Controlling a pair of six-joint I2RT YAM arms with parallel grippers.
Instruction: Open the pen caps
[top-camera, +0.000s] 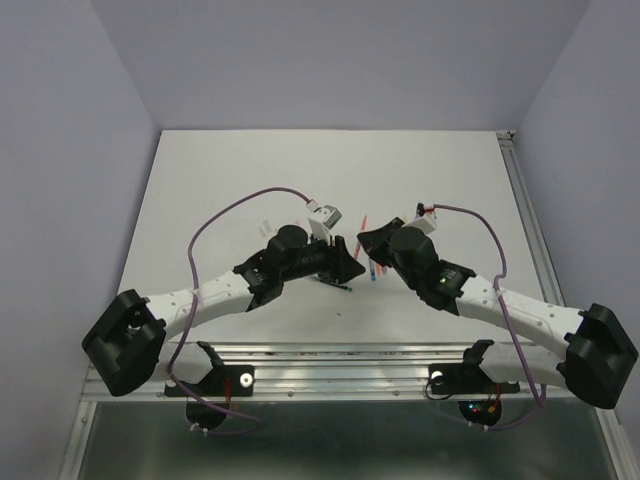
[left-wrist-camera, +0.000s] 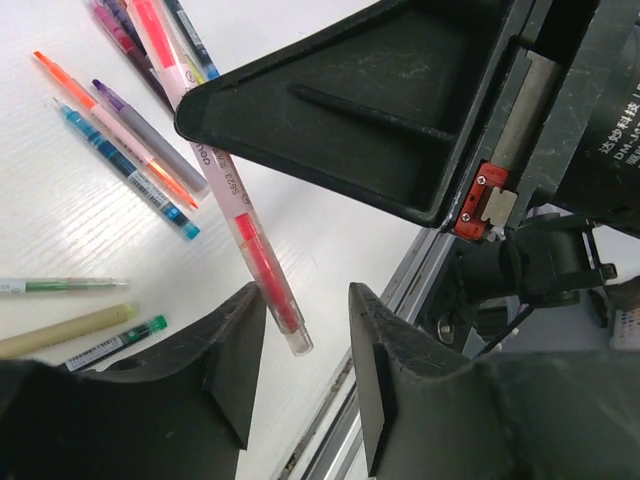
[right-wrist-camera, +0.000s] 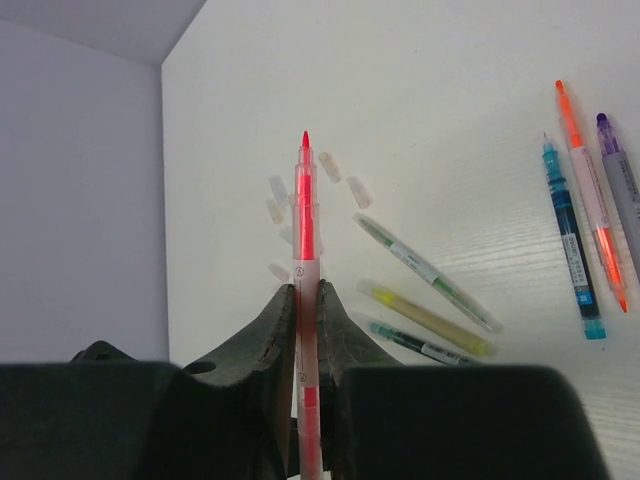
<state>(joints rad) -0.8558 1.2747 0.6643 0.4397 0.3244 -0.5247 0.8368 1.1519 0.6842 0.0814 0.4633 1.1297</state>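
Left wrist view: cap pull being set up on pink pen.
Right gripper (right-wrist-camera: 305, 290) was clamped on the pink pen (right-wrist-camera: 305, 200). Left gripper (left-wrist-camera: 308, 300) stood half open either side of its clear cap (left-wrist-camera: 280, 300), gripping nothing. Next, likely: pinch cap, pull straight apart. Loose caps (right-wrist-camera: 330, 166) and spare pens (right-wrist-camera: 425, 270) lay farther off, no obstruction.

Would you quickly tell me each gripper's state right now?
Left gripper: open, straddling the end of the pink pen.
Right gripper: closed, holding the pink pen.
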